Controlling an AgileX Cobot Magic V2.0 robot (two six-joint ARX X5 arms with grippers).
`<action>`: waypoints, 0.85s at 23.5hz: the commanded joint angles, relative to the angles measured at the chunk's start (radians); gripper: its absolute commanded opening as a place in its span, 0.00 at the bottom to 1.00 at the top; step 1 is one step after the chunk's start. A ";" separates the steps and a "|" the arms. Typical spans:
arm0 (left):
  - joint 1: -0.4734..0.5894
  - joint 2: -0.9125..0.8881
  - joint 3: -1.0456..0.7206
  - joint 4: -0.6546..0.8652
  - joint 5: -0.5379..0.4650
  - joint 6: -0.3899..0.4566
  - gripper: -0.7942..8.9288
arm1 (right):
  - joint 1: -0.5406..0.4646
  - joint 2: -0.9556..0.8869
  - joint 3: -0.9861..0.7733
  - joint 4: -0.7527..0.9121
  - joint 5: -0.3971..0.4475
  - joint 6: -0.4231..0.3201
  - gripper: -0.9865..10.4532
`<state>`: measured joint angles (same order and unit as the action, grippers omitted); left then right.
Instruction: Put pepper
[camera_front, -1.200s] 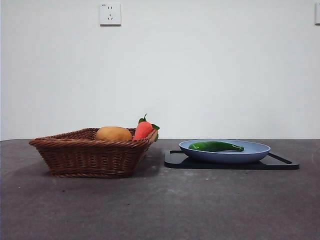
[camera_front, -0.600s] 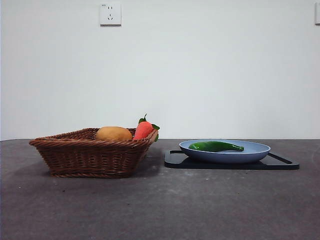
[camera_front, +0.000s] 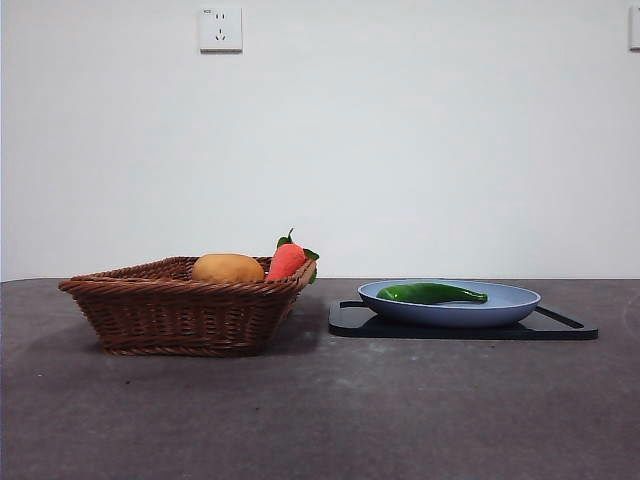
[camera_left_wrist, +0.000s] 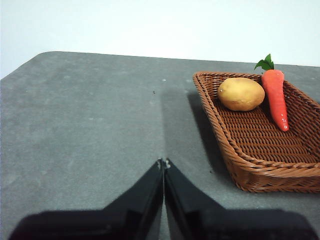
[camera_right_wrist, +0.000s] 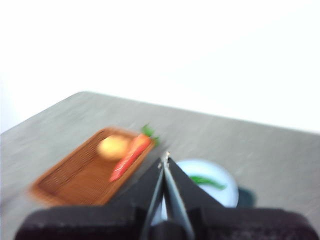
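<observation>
The dark-green pepper (camera_front: 432, 293) lies in a pale blue plate (camera_front: 510, 303) on a black tray (camera_front: 560, 326), right of the wicker basket. The right wrist view, blurred, shows the pepper (camera_right_wrist: 207, 182) on the plate (camera_right_wrist: 227, 192) far below. My right gripper (camera_right_wrist: 164, 159) is shut and empty, high above the table. My left gripper (camera_left_wrist: 163, 163) is shut and empty, above bare table beside the basket (camera_left_wrist: 260, 140). Neither gripper shows in the front view.
The brown wicker basket (camera_front: 180, 310) stands at the left and holds a tan potato (camera_front: 227, 267) and an orange-red carrot (camera_front: 287, 258) with green leaves. A wall with a socket (camera_front: 220, 28) stands behind the grey table.
</observation>
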<state>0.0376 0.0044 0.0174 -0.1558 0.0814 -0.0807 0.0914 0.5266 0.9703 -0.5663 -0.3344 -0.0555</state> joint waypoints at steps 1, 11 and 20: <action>0.003 -0.003 -0.010 0.010 -0.001 -0.010 0.09 | -0.001 -0.108 -0.211 0.180 0.081 0.014 0.10; 0.003 -0.003 -0.010 0.010 -0.001 -0.010 0.09 | 0.000 -0.377 -0.694 0.484 0.185 0.074 0.10; 0.003 -0.003 -0.010 0.010 0.000 -0.010 0.09 | 0.000 -0.500 -0.896 0.509 0.215 0.105 0.10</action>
<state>0.0376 0.0044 0.0174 -0.1558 0.0814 -0.0811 0.0906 0.0322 0.0803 -0.0727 -0.1265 0.0299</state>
